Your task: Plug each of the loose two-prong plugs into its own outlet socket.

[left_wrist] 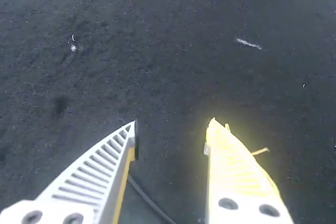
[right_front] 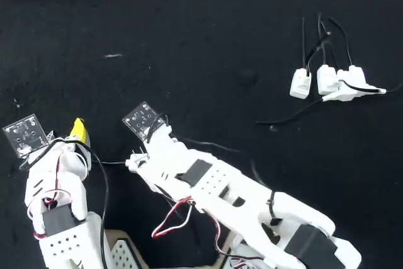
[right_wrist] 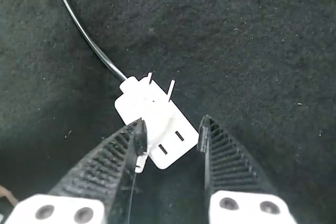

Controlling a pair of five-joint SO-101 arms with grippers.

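Treating the two-prong plug as light and rigid is a reasonable judgement: its moulded white body should not deform, but its two thin prongs could bend and its black cable will tug back. Take hold across the flat sides of the body, behind the prongs (never on the metal). It lies on the black tabletop between the open jaws of your right gripper, touching a white slotted block, apparently a socket. Your left gripper hangs with jaws apart over bare tabletop, holding nothing. No legible writing shows on any part.
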